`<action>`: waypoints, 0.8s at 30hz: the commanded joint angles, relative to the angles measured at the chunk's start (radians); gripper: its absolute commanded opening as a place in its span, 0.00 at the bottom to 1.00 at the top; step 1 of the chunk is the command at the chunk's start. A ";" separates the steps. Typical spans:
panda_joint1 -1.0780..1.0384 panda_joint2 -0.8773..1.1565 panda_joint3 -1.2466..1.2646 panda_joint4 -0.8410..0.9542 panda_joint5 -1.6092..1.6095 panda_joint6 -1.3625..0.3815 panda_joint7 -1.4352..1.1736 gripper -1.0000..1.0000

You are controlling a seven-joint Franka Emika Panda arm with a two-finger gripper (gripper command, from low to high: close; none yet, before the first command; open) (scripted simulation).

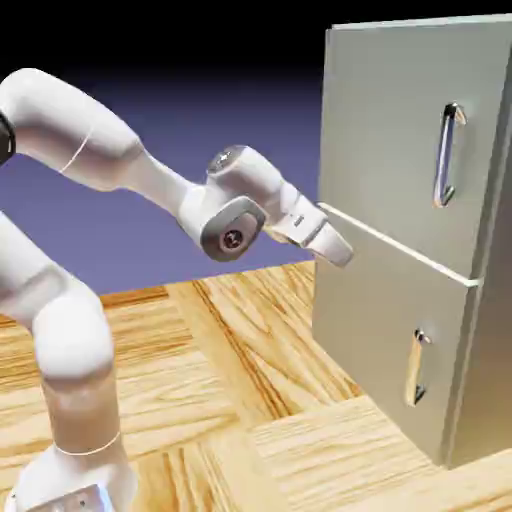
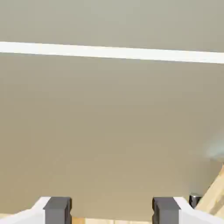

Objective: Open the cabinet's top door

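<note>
The cabinet is a tall grey metal box at the exterior view's right, with both doors closed. The top door carries a long vertical silver handle near its right side. My gripper hovers at the cabinet's left front edge, level with the pale seam between the two doors and well left of the handle. In the hand view the gripper is open with nothing between its fingertips. Grey door panel fills that view, crossed by the pale seam; the strip above it is the top door.
The lower door has a shorter silver handle. The cabinet stands on a wooden table. The lower door's handle shows at the hand view's lower right.
</note>
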 commanded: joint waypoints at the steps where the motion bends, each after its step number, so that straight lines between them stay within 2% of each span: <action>1: 0.015 -0.005 -0.017 0.011 -0.044 0.000 -0.020 0.50; 24: 0.365 -0.121 -0.416 0.264 -1.044 0.010 -0.472 0.50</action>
